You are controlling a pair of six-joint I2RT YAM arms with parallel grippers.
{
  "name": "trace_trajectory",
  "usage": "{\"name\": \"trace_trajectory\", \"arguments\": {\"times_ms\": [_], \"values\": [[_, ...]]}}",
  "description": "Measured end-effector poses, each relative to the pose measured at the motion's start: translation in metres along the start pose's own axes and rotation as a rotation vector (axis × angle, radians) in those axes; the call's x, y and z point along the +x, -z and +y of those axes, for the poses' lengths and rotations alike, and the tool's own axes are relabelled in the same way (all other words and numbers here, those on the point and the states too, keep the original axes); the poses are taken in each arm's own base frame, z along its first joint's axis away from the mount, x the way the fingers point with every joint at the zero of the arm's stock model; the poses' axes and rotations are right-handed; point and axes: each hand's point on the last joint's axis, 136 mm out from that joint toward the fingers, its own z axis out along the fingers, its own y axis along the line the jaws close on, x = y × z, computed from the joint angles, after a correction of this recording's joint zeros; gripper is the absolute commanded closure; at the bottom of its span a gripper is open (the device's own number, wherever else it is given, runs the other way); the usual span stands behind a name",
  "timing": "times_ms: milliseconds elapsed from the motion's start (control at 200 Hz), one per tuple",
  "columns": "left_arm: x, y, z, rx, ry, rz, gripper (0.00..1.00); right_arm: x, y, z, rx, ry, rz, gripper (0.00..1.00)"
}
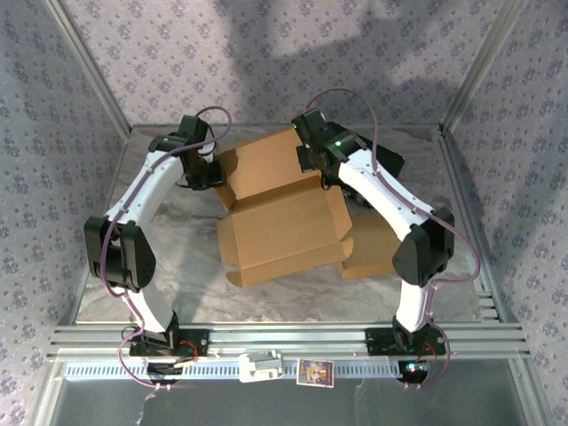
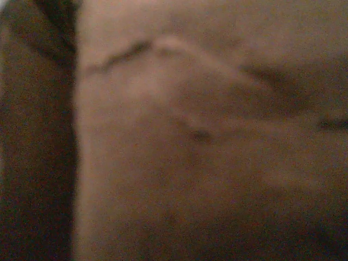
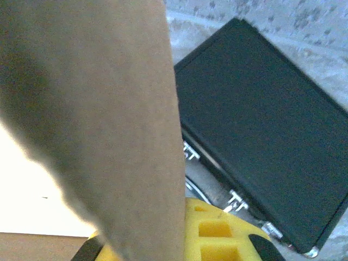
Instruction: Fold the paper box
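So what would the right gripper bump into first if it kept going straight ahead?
A flap of the cardboard box, pinched in the right gripper, comes first. Beyond it lies the black latched case, probably next, though depth is hard to judge.

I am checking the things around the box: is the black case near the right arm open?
No, in the right wrist view the black case lies shut, its lid flat and the metal latches along its edge.

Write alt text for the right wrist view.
A brown cardboard flap, close and blurred, covers the left half and runs down to the yellow fingers at the bottom edge. Right of it, a black case with metal latches lies on the pale table.
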Motion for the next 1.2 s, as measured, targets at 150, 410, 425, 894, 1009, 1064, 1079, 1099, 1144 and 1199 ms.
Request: {"name": "trace_trajectory", "arguments": {"times_ms": [150, 410, 425, 894, 1009, 1064, 1079, 1099, 1144, 1199], "values": [[0.020, -0.033, 0.021, -0.037, 0.033, 0.030, 0.80, 0.025, -0.016, 0.012, -0.007, -0.025, 0.074, 1.00], [0.030, -0.065, 0.043, -0.025, 0.094, 0.013, 0.71, 0.055, -0.039, 0.028, -0.015, -0.056, 0.163, 1.00], [0.030, -0.065, 0.043, -0.019, 0.099, 0.009, 0.71, 0.056, -0.040, 0.029, -0.014, -0.059, 0.166, 1.00], [0.015, -0.075, 0.048, 0.057, 0.144, -0.087, 0.69, 0.067, -0.056, 0.031, -0.046, -0.111, 0.226, 1.00], [0.011, -0.075, 0.049, 0.063, 0.150, -0.106, 0.76, 0.071, -0.061, 0.034, -0.056, -0.110, 0.244, 1.00], [0.009, -0.076, 0.049, 0.066, 0.151, -0.112, 0.81, 0.073, -0.063, 0.035, -0.060, -0.110, 0.251, 1.00], [0.008, -0.076, 0.049, 0.065, 0.149, -0.114, 0.82, 0.073, -0.063, 0.035, -0.060, -0.110, 0.252, 1.00], [0.008, -0.077, 0.049, 0.066, 0.150, -0.116, 0.84, 0.073, -0.063, 0.035, -0.061, -0.110, 0.254, 1.00], [0.008, -0.079, 0.050, 0.061, 0.150, -0.114, 0.91, 0.074, -0.064, 0.035, -0.060, -0.109, 0.257, 1.00], [0.009, -0.083, 0.052, 0.047, 0.156, -0.108, 1.00, 0.075, -0.064, 0.035, -0.061, -0.110, 0.261, 1.00]]}}
